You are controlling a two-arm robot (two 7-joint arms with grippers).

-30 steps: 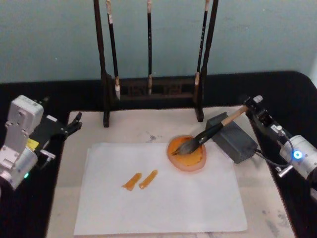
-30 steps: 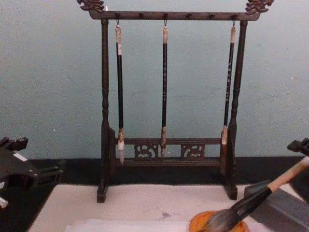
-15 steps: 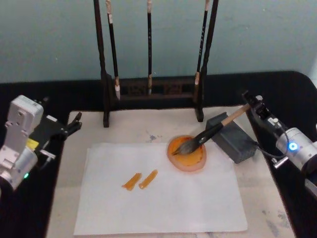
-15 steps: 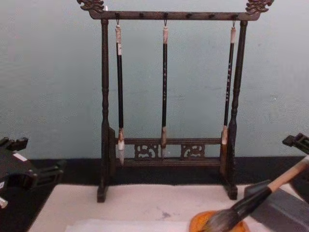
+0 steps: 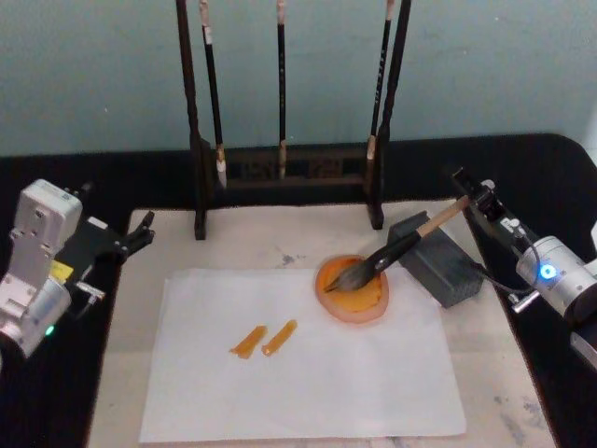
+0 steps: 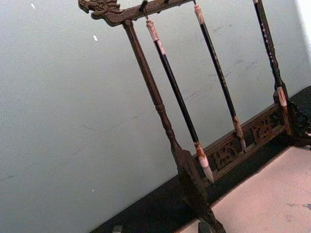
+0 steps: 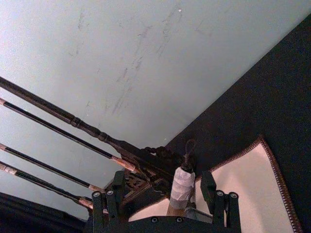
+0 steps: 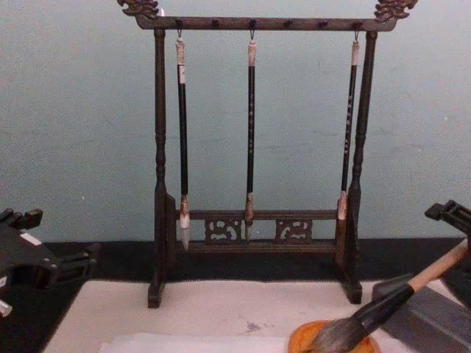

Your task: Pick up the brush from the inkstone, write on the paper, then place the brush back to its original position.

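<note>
The left gripper (image 5: 137, 234) hangs spread open at the left edge of the mat (image 5: 270, 241), beside the paper (image 5: 308, 373). The brush (image 5: 401, 245) lies slanted, tuft in the orange dish (image 5: 359, 301), handle on the grey block (image 5: 446, 269). The right gripper (image 5: 471, 187) straddles its white-wrapped top, jaws released.

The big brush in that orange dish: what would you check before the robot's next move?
1. Brush tuft in the orange dish, handle propped on the grey block: ok.
2. Right gripper at the handle's top end, jaws open either side: ok.
3. Jaws closed on the handle: not ok, gaps both sides.
4. Paper lying flat: ok.
5. Left gripper parked at the left, off the paper: ok.
6. Ink on the tuft: cannot tell.
</note>
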